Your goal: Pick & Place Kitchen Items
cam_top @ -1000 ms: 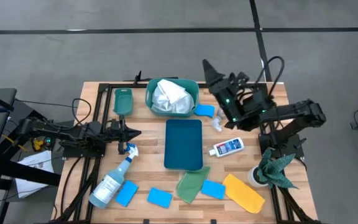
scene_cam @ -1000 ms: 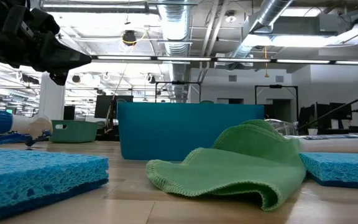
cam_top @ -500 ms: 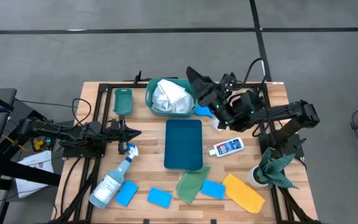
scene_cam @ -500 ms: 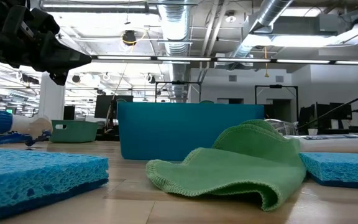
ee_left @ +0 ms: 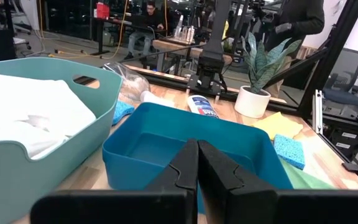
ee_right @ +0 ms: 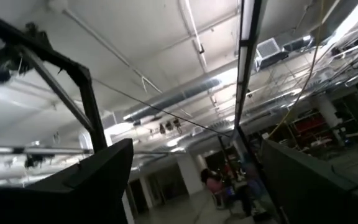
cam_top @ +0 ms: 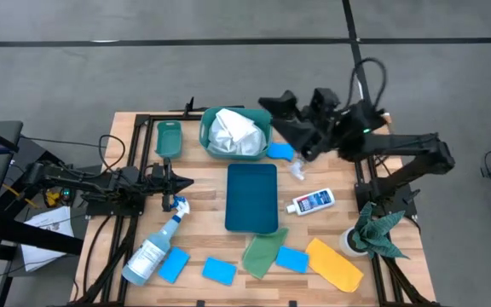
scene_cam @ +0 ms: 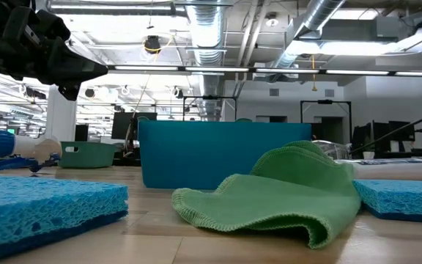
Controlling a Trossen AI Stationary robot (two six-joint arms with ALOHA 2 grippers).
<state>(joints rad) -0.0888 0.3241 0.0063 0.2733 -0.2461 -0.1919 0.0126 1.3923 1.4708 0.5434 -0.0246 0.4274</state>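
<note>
Near the table's far edge, your teal basket [cam_top: 235,135] already holds a crumpled white cloth [cam_top: 232,131], and that is the only item that looks put away. Just beside the basket, toward the right edge, a blue sponge [cam_top: 280,152] and a small clear bottle [cam_top: 298,170] lie on the wood, with a white labelled bottle [cam_top: 313,202] nearer the middle. The dark blue bin [cam_top: 252,197] at the table's centre is empty.

Along the near edge you have most of the work left: the spray bottle [cam_top: 153,248] toward the near left corner, three more blue sponges [cam_top: 220,271], the light-green cloth [cam_top: 262,254] and the yellow cloth [cam_top: 334,263]. I judge the task to be at an early stage.

Your right gripper [cam_top: 273,112] hangs above the far edge beside the basket, fingers spread wide and carrying nothing. Your left gripper [cam_top: 186,182] waits at the left edge, fingers pressed together and empty.

The high view lays out every item for you. The left wrist view also shows the bin's bare floor [ee_left: 166,149] and the potted plant [ee_left: 254,81] at the right edge. The low view gives you the green cloth's [scene_cam: 284,191] loose folds against the bin wall. The right wrist view points at the ceiling and shows you none of the table.
</note>
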